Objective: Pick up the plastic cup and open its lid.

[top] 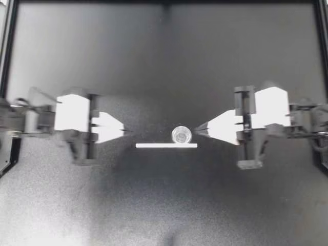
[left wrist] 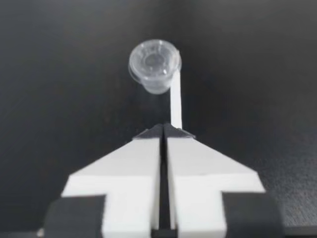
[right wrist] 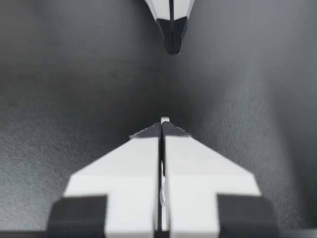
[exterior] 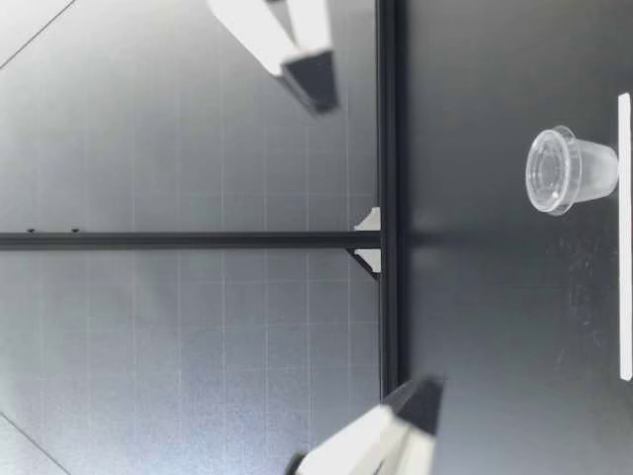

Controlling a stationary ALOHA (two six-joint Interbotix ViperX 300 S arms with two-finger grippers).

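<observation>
Clear plastic is what the eye goes to first: the plastic cup [top: 181, 135] stands upright near the middle of the dark table [top: 164, 51], its lid [exterior: 547, 170] on top, with its base just touching a thin white strip [top: 166, 145] that lies flat on the surface. From above, the cup sits between the two arms but not midway. The right gripper [top: 197, 130] has its tip just beside the cup's rim, while the left gripper [top: 124, 131] points at the cup from well apart. Both sets of jaws are pressed together with nothing pinched in them, which the two wrist views show plainly. In the left wrist view the cup stands ahead of the closed fingertips, a little off the line of the jaws, with the strip running from it toward the gripper. The right wrist view looks past its own closed fingers to the left gripper's dark tip facing it. Seen from table height, both gripper tips hang higher than the lid, neither one touching the cup.
</observation>
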